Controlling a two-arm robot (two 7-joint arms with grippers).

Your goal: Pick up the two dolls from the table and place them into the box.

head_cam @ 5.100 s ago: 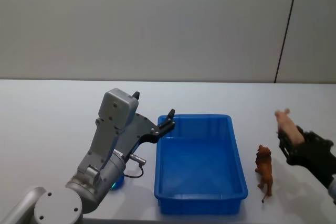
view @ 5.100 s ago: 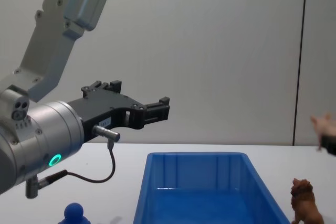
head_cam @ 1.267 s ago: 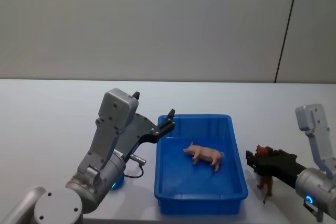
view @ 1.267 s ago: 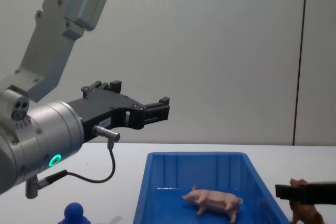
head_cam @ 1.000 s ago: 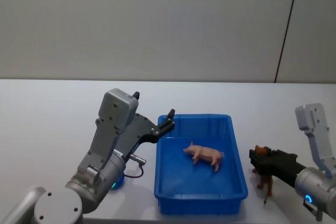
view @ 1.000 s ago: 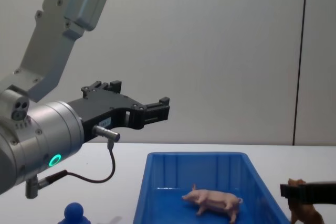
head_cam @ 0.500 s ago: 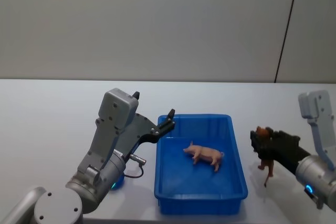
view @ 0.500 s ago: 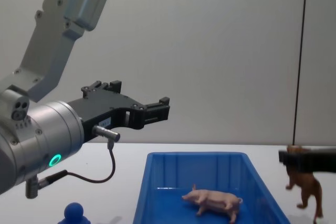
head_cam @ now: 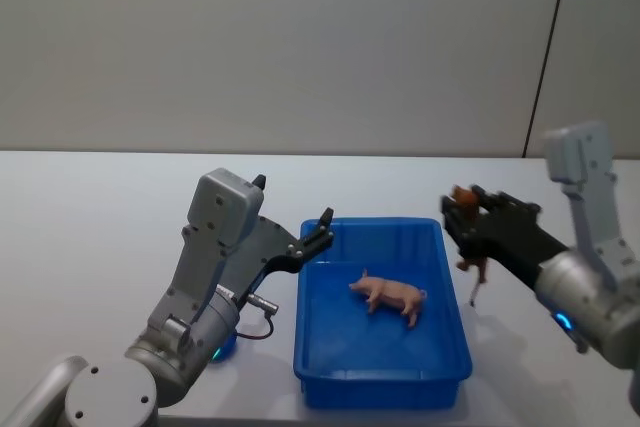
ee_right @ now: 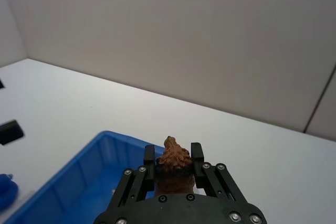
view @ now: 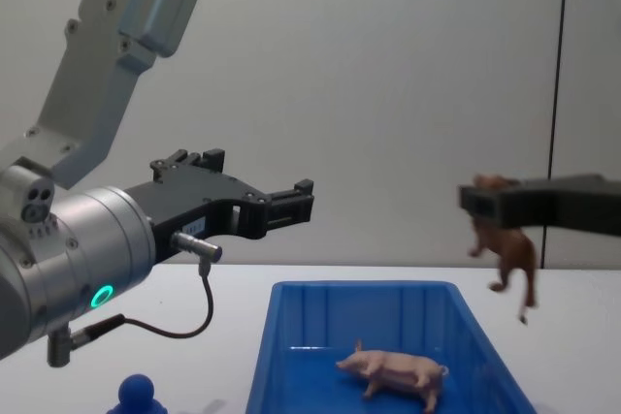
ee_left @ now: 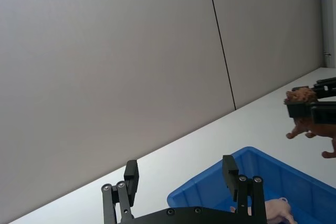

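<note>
The white table (head_cam: 100, 217) bears the blue box (head_cam: 380, 392). The left gripper (head_cam: 292, 199) hangs at the box's 10 o'clock, fingers spread, empty. The right gripper (head_cam: 462, 209), at its 2 o'clock, pinches the lion (view: 511, 244) by the head, aloft near the rim. The pig (head_cam: 390, 294) lies inside the box.

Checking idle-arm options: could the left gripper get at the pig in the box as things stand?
Probably yes. The left gripper hovers open by the far left corner of the box, the pig lies uncovered inside, and the right gripper, shut on the lion, sits high by the right rim.
</note>
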